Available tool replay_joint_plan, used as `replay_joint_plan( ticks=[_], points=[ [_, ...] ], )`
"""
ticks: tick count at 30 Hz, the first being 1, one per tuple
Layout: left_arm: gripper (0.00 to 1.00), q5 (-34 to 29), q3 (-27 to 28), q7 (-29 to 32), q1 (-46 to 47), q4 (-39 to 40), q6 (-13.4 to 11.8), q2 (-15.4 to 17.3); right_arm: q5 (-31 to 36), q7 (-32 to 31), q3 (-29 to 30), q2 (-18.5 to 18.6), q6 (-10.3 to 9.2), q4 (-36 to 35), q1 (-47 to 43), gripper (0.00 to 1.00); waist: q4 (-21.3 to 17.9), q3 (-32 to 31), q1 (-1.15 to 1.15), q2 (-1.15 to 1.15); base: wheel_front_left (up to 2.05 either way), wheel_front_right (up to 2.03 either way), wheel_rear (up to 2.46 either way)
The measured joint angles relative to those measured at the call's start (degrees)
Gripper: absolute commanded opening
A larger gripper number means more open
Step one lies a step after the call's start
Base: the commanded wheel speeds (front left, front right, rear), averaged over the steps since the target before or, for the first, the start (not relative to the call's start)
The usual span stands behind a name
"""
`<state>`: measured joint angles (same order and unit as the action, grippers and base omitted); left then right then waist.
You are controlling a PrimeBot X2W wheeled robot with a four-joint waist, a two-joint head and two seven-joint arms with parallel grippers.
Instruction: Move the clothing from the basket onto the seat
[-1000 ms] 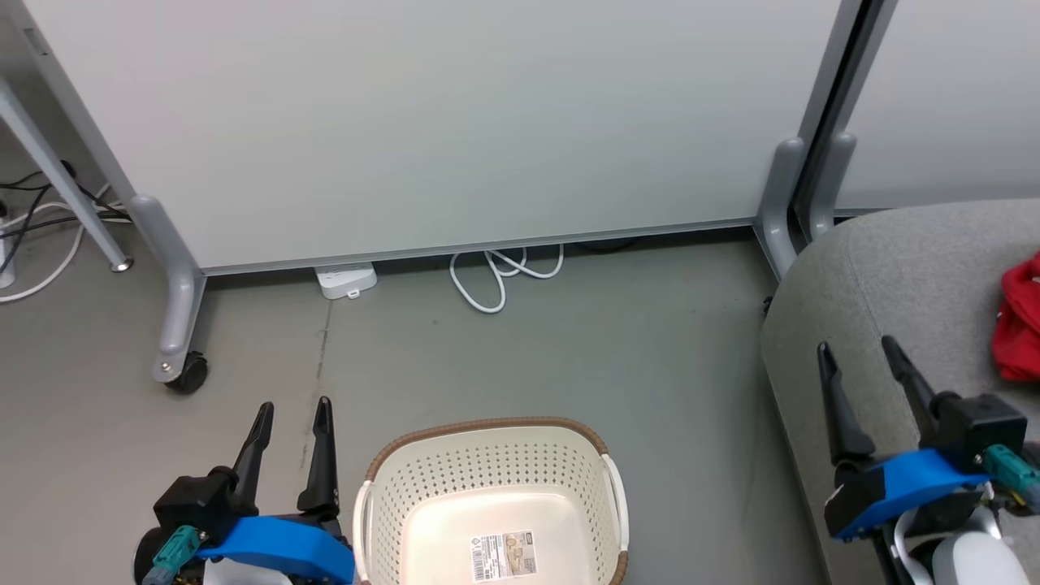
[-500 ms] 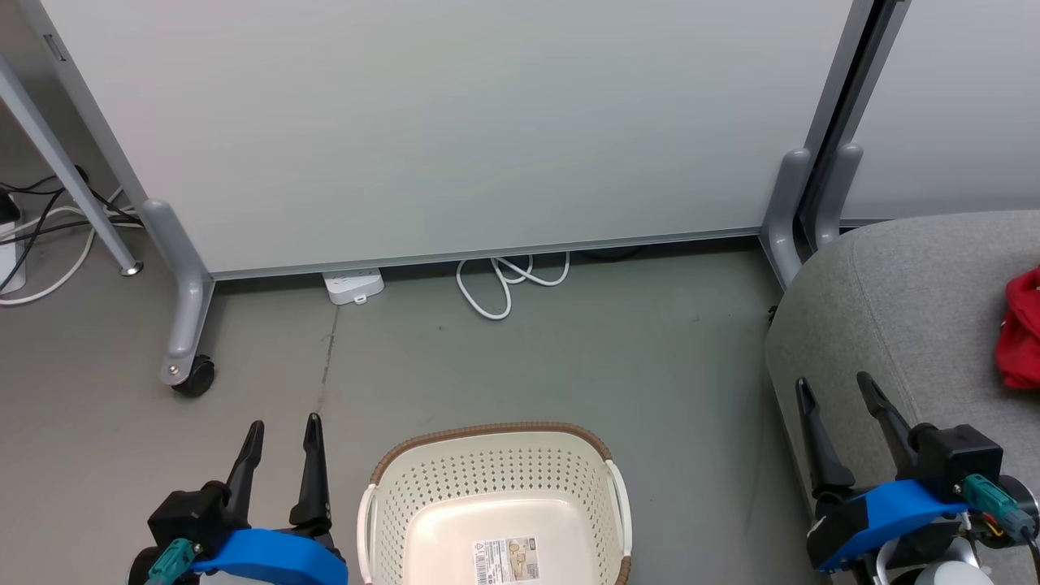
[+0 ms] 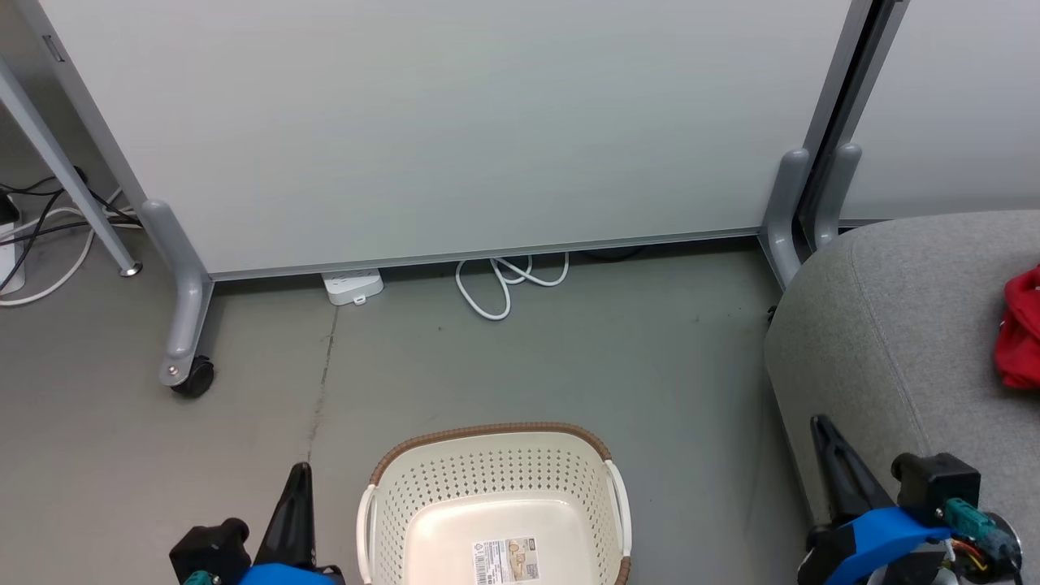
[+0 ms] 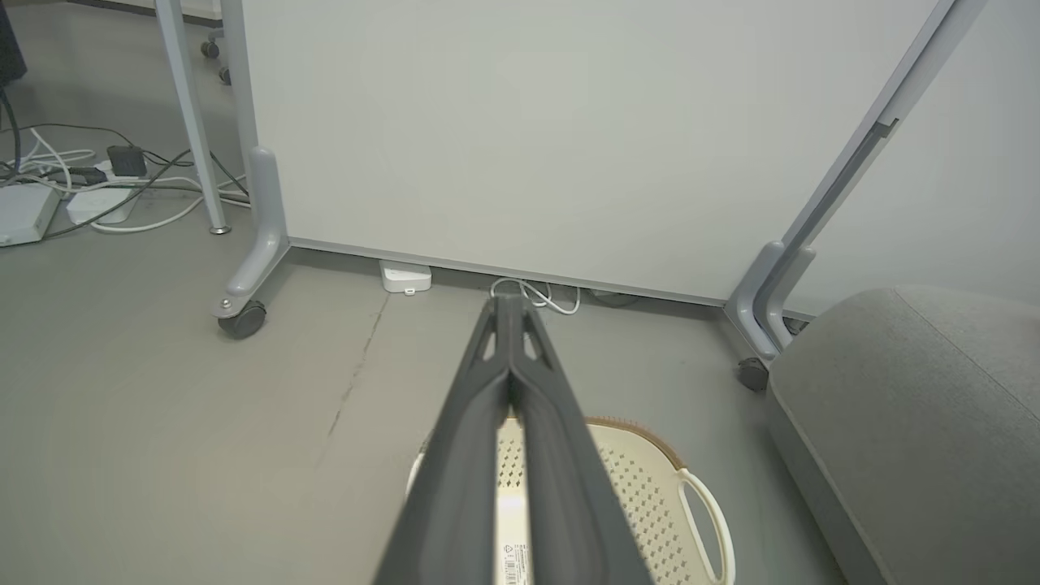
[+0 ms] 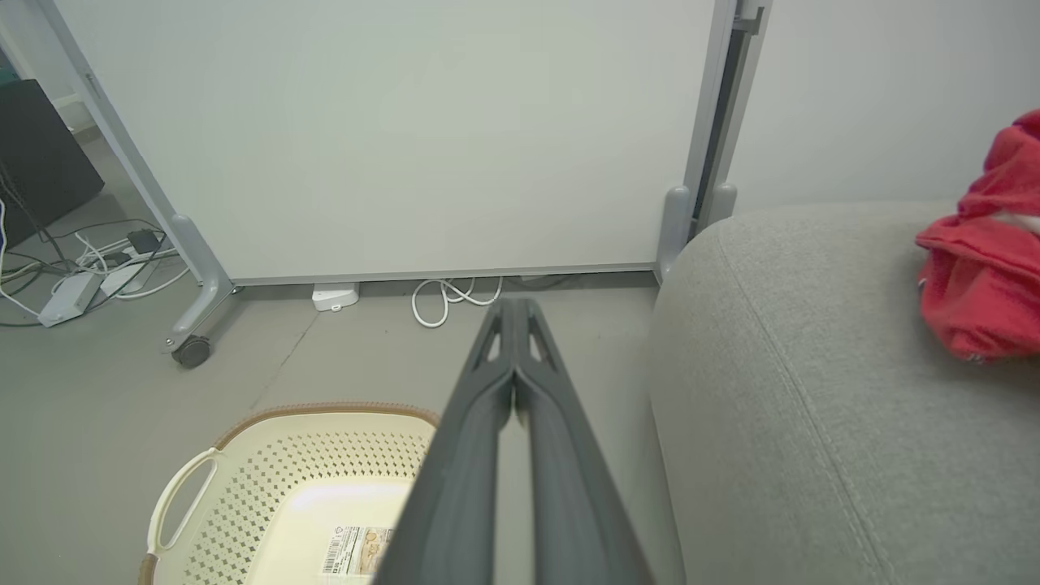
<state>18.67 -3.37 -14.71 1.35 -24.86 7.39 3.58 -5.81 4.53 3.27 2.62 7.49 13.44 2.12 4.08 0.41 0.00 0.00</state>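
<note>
The cream basket (image 3: 496,487) with a brown rim stands on the floor at the bottom centre, with just a paper label on its bottom (image 5: 357,540). Red clothing (image 3: 1020,329) lies bunched on the grey seat (image 3: 894,325) at the right edge, also seen as a red heap (image 5: 987,268) in the right wrist view. My left gripper (image 3: 299,475) is low at the basket's left, shut, fingers pressed together (image 4: 508,305). My right gripper (image 3: 821,424) hangs by the seat's front left corner, shut with nothing in it (image 5: 510,307).
A white partition panel (image 3: 455,122) on grey castor legs (image 3: 185,325) closes off the back. A white power strip (image 3: 353,286) and coiled white cable (image 3: 504,280) lie at its foot. More cables (image 3: 41,236) lie far left. Bare grey floor surrounds the basket.
Both grippers have shut from open and dropped lower toward the bottom edge of the head view. The camera shifted slightly after the first frame.
</note>
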Motion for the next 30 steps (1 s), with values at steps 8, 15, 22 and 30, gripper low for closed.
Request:
replay_joint_plan(
  ticks=[8, 15, 22, 30],
  points=[
    [0.0, 2.99, 0.26, 1.08, -2.01, -2.21, 0.0, -0.42, -3.49, -0.66, 0.15, -0.35, 0.0, 2.88, -1.15, 0.0, -0.13, -0.02, 0.0, 0.0, 0.0, 0.0, 0.0],
    [0.0, 10.79, 1.14, 3.37, -1.97, -0.83, 0.0, -0.45, -12.49, -1.69, 0.47, -0.35, -0.01, 2.79, -1.1, 0.0, -0.4, -0.03, 0.0, 0.0, 0.0, 0.0, 0.0],
    [0.0, 16.93, 2.12, 5.1, -1.39, 0.33, 0.0, -0.49, -19.78, -2.52, 0.71, -0.34, -0.01, 2.57, -0.92, 0.0, -0.62, -0.05, 0.0, 0.0, 0.0, 0.0, 0.0],
    [0.0, 23.46, 2.9, 6.98, -0.88, 1.46, 0.0, -0.54, -27.52, -3.55, 0.94, -0.33, -0.01, 2.36, -0.39, 0.0, -0.88, -0.06, 0.0, 0.0, 0.0, 0.0, 0.0]
  ],
)
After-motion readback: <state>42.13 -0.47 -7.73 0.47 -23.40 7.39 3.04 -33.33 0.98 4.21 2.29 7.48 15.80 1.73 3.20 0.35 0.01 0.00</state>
